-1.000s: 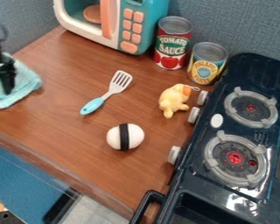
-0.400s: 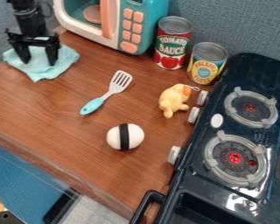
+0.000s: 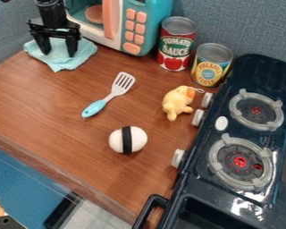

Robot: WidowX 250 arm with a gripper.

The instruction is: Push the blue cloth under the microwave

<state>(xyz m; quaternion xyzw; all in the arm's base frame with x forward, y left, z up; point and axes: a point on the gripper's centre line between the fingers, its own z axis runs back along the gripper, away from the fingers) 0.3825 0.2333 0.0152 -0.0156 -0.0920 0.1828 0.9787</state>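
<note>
At the upper left the black gripper (image 3: 58,50) hangs over the light blue cloth (image 3: 62,61), its two fingers apart and their tips down on or close against the fabric. The cloth lies crumpled on the wooden counter, its right part just in front of the microwave's lower left edge. The toy microwave (image 3: 144,24), teal and white with an orange handle, stands at the back. Arm and gripper hide the microwave's left side.
A spatula (image 3: 112,93) lies mid-counter, with a white rice ball (image 3: 128,139) nearer the front and a yellow plush toy (image 3: 178,102) right of it. A tomato sauce can (image 3: 176,44) and a pineapple can (image 3: 212,64) stand beside the microwave. The dark stove (image 3: 241,147) takes up the right side.
Gripper and cloth have moved together from the left edge rightward and up toward the microwave. The gripper came round to show both fingers. Everything else stayed put.
</note>
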